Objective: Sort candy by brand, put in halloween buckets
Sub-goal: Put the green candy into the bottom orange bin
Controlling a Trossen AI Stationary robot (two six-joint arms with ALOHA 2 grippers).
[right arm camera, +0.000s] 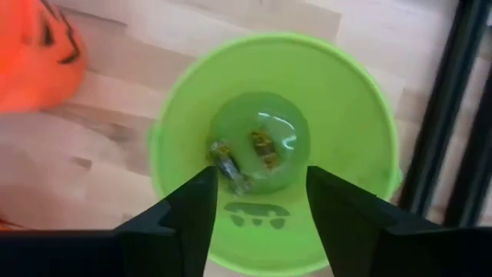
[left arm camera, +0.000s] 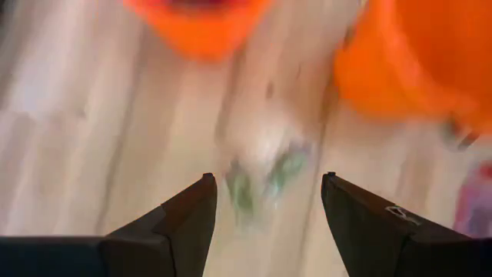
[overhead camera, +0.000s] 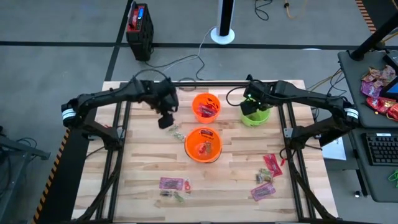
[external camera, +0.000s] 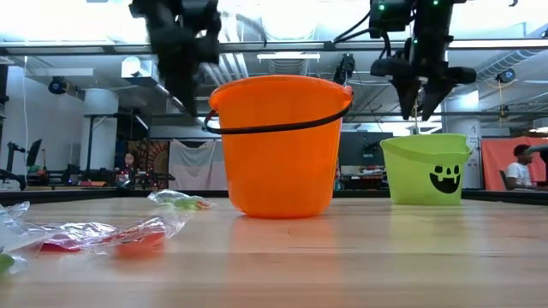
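Observation:
My left gripper (overhead camera: pixel 165 119) hangs open over the table, left of the two orange buckets (overhead camera: pixel 206 106) (overhead camera: pixel 203 144). A small green-and-clear wrapped candy (left arm camera: pixel 265 175) lies on the wood below and ahead of its fingers, untouched (overhead camera: pixel 177 132). My right gripper (right arm camera: pixel 257 192) is open above the lime green bucket (right arm camera: pixel 277 146), which holds two small wrapped pieces (right arm camera: pixel 246 154) on its bottom. In the low view this gripper (external camera: pixel 424 98) is clear of the green bucket's rim (external camera: pixel 426 145). The far orange bucket holds red and pink packets, the near one a small red piece and a tan-gold one.
Pink and red packets lie near the table's near edge (overhead camera: pixel 171 183) and near right (overhead camera: pixel 272 163) (overhead camera: pixel 263 191), with small green pieces beside them (overhead camera: pixel 180 196). Clear-wrapped packets lie close to the low camera (external camera: pixel 86 235). A heap of packets sits off the table at right (overhead camera: pixel 379 87).

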